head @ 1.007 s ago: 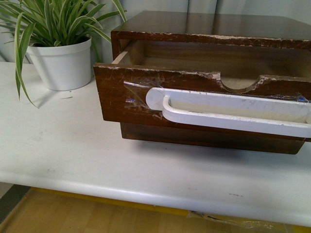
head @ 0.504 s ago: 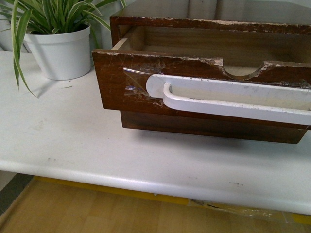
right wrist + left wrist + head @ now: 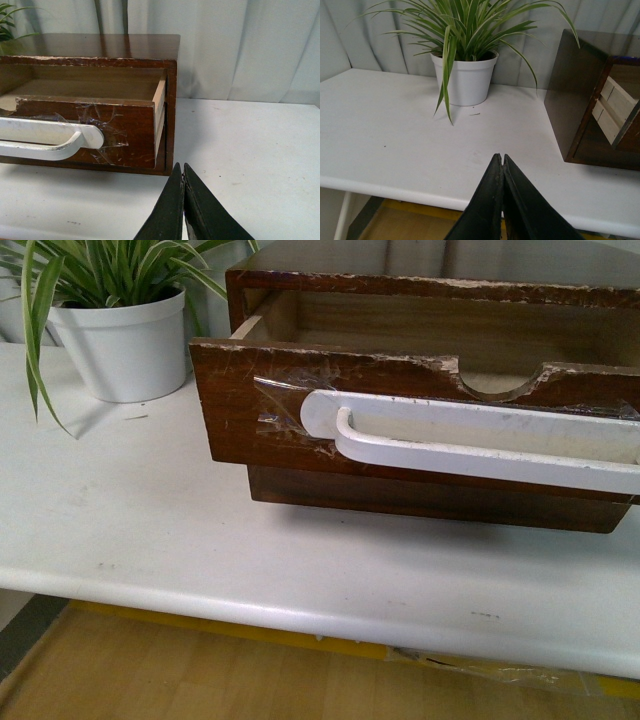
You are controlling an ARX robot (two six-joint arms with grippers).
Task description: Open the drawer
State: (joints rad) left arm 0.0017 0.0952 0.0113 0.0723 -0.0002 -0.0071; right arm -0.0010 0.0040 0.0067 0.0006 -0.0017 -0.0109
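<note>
Front view: scuffed wooden drawer (image 3: 290, 430)

I count: one drawer (image 3: 300, 410), one white bar handle (image 3: 470, 445), one cabinet (image 3: 100, 47), one potted plant (image 3: 125, 340), one worktop (image 3: 150, 530), my two hands (image 3: 502, 162) (image 3: 182, 170).

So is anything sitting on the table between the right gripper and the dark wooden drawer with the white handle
Nothing visible. Only bare white table lies between the shut right gripper and the dark brown wooden drawer.
</note>
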